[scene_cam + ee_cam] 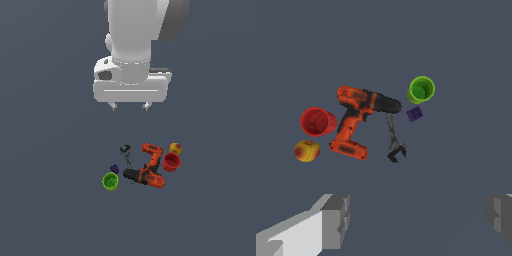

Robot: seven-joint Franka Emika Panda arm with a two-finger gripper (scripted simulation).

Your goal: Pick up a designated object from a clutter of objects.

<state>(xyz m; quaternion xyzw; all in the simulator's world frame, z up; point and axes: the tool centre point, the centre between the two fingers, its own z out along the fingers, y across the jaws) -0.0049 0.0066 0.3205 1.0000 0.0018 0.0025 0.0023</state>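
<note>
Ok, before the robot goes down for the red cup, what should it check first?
1. Jaws open: ok, the gripper is spread wide and empty.
2. Red cup in view: ok, both cameras see it.
3. Red cup upright, rim up: ok.
4. Space around the cup: not ok, the drill and the yellow-red ball sit right against it.
5. Gripper above the cup: not ok, it hangs high, off toward the exterior view's left.

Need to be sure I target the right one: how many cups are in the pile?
2. The red cup sits at the exterior view's right of the drill, beside the yellow-red ball; the green cup stands at the left end. None looks hidden.
</note>
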